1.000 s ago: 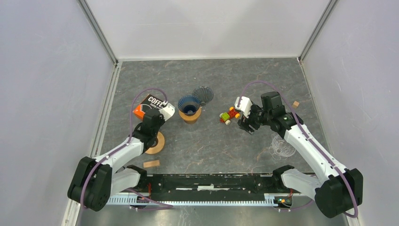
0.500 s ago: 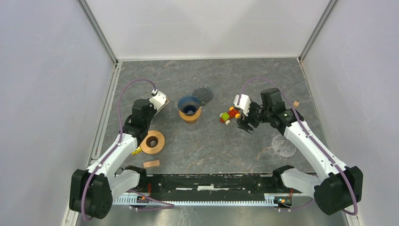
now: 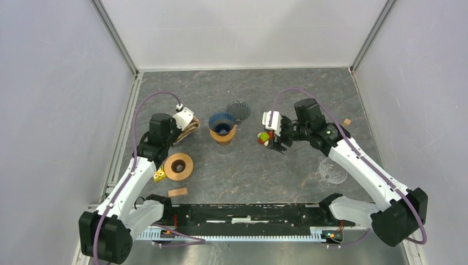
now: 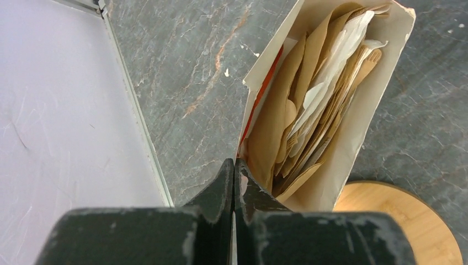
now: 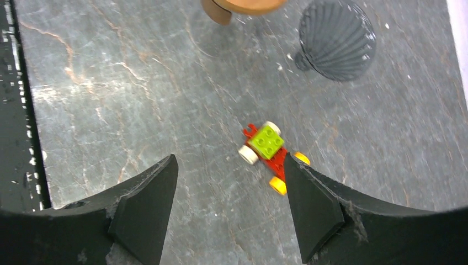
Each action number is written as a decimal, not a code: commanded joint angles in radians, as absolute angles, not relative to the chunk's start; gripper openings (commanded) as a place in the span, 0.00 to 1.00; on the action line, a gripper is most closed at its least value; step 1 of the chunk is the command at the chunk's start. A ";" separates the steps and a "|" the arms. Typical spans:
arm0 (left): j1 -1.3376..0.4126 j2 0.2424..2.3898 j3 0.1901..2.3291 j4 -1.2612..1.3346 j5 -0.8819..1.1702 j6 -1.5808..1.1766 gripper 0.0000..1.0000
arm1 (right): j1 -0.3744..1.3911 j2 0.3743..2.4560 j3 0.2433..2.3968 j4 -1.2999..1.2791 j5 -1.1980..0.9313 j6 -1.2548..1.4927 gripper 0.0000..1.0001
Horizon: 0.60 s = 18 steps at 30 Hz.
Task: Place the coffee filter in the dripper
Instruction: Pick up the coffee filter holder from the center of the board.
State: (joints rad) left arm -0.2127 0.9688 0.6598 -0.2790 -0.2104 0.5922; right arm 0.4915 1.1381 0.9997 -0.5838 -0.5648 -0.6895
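Left arm has swung up and outward over the last second. The filter box, flat and label-up back then, now sits tipped with its mouth open. Right arm has slid left toward the toy car.

Top view: left gripper (image 3: 186, 126) sits right over the filter box (image 3: 193, 128), fingers hidden under the wrist. Blue fluted dripper (image 3: 222, 125) is well off to the right of those fingers, with the grey fluted dripper (image 3: 238, 111) touching it on the far side. Wooden ring (image 3: 186, 165) lies below the left fingers. Right gripper (image 3: 276, 141) is just beside the toy car (image 3: 265, 137).

Left wrist: left gripper (image 4: 234, 165) has its fingers pressed together, no gap. Tips meet the near corner of the filter box (image 4: 353, 132). Can't tell whether the cardboard edge is caught between them. Paper filters (image 4: 320, 94) are stacked inside the box, just ahead and right of the tips. Wooden ring (image 4: 403, 221) is partly hidden by the box.

Right wrist: right gripper (image 5: 229, 160) has its fingers spread wide, holding nothing. Toy car (image 5: 267, 146) sits on the table between the tips, nearer the right finger. Grey fluted dripper (image 5: 336, 38) is farther ahead and to the right.
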 commanded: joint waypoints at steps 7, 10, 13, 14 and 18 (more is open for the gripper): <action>-0.199 0.879 0.843 -0.537 -0.122 0.575 0.02 | 0.659 1.171 1.135 -0.518 -0.570 -0.706 0.77; -0.199 0.857 0.888 -0.630 -0.113 0.622 0.02 | 0.677 1.195 1.163 -0.531 -0.570 -0.704 0.76; -0.199 0.828 0.924 -0.761 -0.066 0.696 0.02 | 0.681 1.199 1.165 -0.527 -0.572 -0.690 0.76; -0.200 0.815 0.929 -0.797 -0.048 0.721 0.02 | 0.680 1.199 1.163 -0.526 -0.572 -0.687 0.76; -0.200 0.773 0.944 -0.877 0.063 0.719 0.02 | 0.681 1.191 1.163 -0.520 -0.594 -0.676 0.76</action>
